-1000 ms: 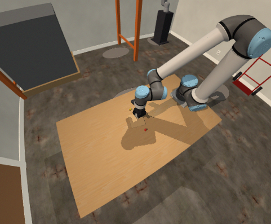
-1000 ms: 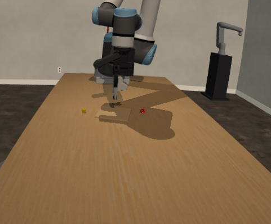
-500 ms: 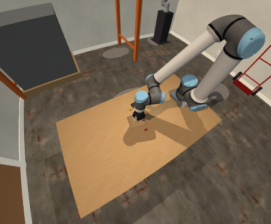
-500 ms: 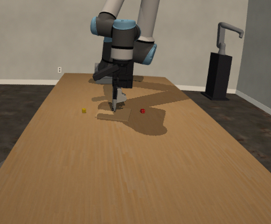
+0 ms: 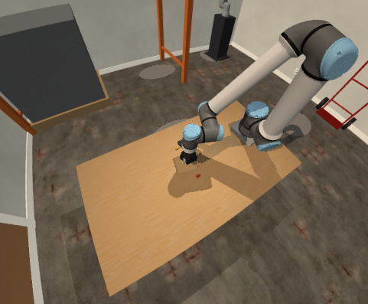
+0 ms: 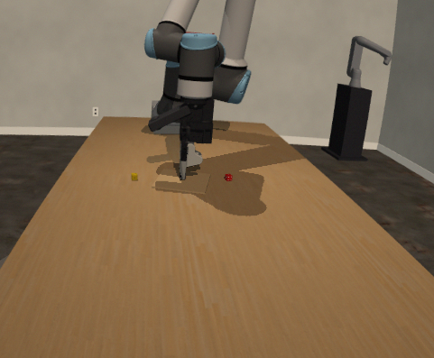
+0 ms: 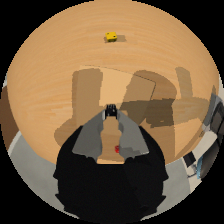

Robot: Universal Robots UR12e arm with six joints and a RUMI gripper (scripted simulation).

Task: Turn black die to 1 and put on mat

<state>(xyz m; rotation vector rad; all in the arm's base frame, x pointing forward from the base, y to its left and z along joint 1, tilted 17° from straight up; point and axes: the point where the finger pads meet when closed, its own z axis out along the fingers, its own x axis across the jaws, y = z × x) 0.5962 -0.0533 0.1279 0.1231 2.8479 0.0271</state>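
My gripper (image 5: pixel 184 161) (image 6: pixel 182 177) (image 7: pixel 111 112) points down, low over the thin wood-coloured mat (image 5: pixel 187 168) (image 6: pixel 198 184) (image 7: pixel 112 85). Its jaws are shut on the small black die (image 7: pixel 111 107), which is hard to tell from the dark fingertips. The number on top of it cannot be read, and whether it touches the mat cannot be told. The yellow die (image 5: pixel 177 148) (image 6: pixel 134 177) (image 7: pixel 111 36) sits on the table on one side of the mat. The red die (image 5: pixel 197 176) (image 6: pixel 228 178) (image 7: pixel 118 149) sits on the table on the opposite side. Their numbers are too small to read.
The wooden table (image 5: pixel 141 209) (image 6: pixel 194 282) carries the arm's base at its far end. Arm shadows fall across the mat and around the red die. An orange frame (image 5: pixel 187 37), a black pedestal (image 5: pixel 222 37) (image 6: pixel 349 120) and a red hand truck (image 5: pixel 330 118) stand off the table.
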